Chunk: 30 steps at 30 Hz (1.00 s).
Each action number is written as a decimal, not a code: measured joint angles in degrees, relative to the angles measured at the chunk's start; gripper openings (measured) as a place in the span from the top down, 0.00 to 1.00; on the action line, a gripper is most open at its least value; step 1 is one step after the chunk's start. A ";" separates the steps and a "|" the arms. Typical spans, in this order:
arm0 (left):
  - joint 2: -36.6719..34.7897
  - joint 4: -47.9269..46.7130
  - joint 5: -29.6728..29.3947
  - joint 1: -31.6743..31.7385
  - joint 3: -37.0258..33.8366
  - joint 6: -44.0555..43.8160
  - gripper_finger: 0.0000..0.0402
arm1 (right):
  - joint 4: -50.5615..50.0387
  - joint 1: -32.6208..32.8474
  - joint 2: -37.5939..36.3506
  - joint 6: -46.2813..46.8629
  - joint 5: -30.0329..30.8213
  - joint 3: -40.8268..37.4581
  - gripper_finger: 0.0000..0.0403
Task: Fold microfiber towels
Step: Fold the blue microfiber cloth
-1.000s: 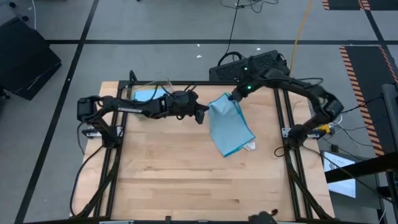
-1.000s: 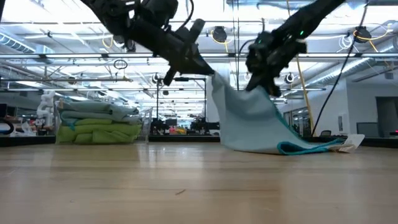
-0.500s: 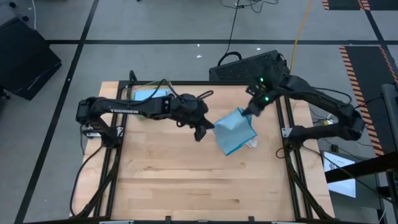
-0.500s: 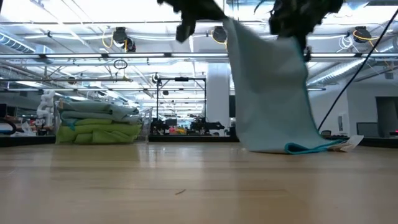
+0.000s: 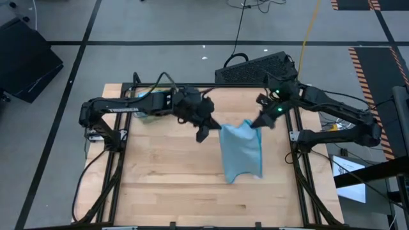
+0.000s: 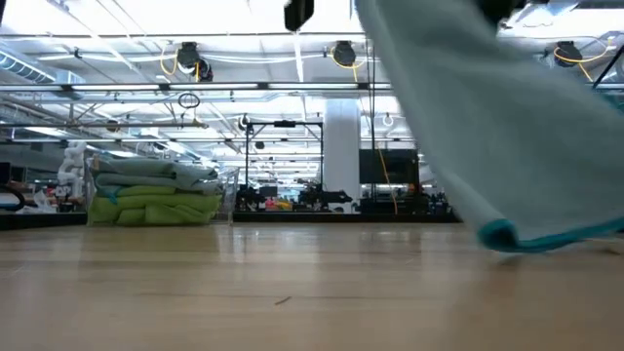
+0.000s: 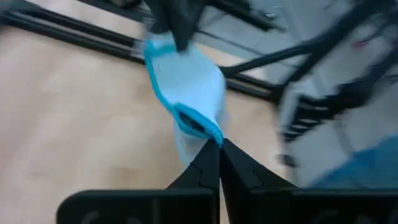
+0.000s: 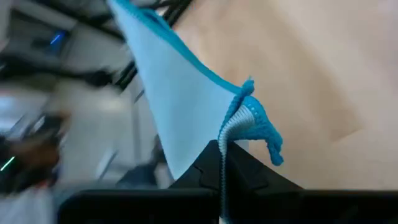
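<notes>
Stack (image 6: 156,193): folded green and pale blue towels, far left corner of the table (image 5: 166,191), apparently inside a clear bin; you see it best in the low view.

Left gripper (image 5: 206,131): above mid-table, just left of the cloth. Fingers pinched fully together on one top corner of the blue towel (image 5: 241,150); the left wrist view shows the teal hem caught at the tips (image 7: 217,144).

Blue towel: hangs spread between the two grippers, top edge slack, bottom edge trailing toward you. In the low view its lower hem (image 6: 507,237) sits close over the wood; you cannot tell whether it touches.

Right gripper (image 5: 259,123): above the right half of the table, at the cloth's other top corner. Fingers clamped tight on the hem, as the right wrist view shows (image 8: 249,115).

Step in hand, by judgement: spreading one towel before the first fold.

Next move, by judgement: you need both grippers to descend together and draw the cloth flat onto bare wood, pulling the top edge tight so no wrinkle sets; release only once it lies flat.
</notes>
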 joint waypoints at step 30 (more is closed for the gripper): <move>14.46 1.00 -4.14 14.52 -4.13 18.28 0.99 | 45.26 -16.29 9.27 -2.51 2.20 -27.99 1.00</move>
